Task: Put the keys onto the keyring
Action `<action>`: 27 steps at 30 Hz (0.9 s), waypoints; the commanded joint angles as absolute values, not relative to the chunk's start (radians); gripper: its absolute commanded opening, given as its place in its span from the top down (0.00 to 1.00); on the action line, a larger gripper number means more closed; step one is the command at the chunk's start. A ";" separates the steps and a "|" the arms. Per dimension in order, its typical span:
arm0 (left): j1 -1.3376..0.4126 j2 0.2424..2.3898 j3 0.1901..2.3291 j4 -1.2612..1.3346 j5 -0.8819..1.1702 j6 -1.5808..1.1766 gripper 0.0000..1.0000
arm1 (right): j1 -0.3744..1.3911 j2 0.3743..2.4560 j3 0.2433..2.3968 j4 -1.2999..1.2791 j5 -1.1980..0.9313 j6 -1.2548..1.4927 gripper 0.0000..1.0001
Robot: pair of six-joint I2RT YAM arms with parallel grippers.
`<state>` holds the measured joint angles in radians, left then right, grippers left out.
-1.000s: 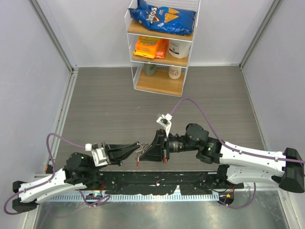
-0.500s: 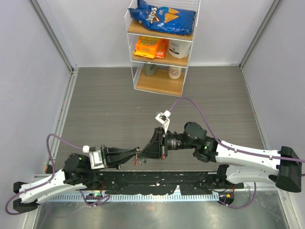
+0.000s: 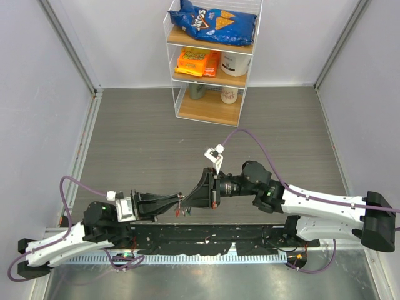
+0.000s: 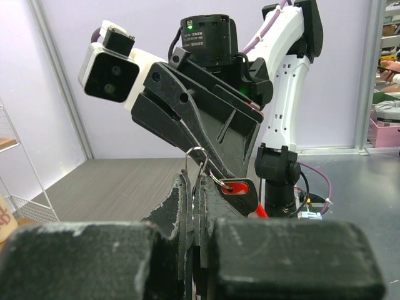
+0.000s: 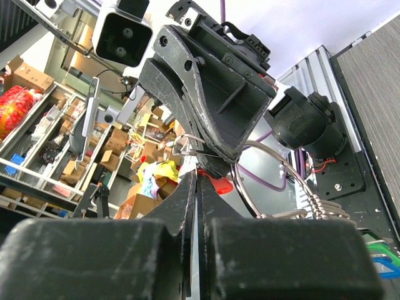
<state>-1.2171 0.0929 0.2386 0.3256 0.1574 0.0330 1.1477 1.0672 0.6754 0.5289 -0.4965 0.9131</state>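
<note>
You have the left gripper [image 4: 194,190] clenched on the keyring [image 4: 195,149] at centre frame, the right gripper [image 5: 197,178] shut tip-to-tip with it by the red key [image 4: 239,186]; I judge the thin wire light, stiff and slippery, so grip it across its rim

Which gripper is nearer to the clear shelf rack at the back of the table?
Right, by a little. The right gripper lies almost straight in front of the shelf rack; the left gripper points in from farther left and nearer the front edge. Their fingers meet.
</note>
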 commanded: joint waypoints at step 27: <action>-1.216 0.100 0.249 0.410 0.250 0.049 1.00 | 1.111 1.100 0.672 0.629 -0.414 1.095 0.94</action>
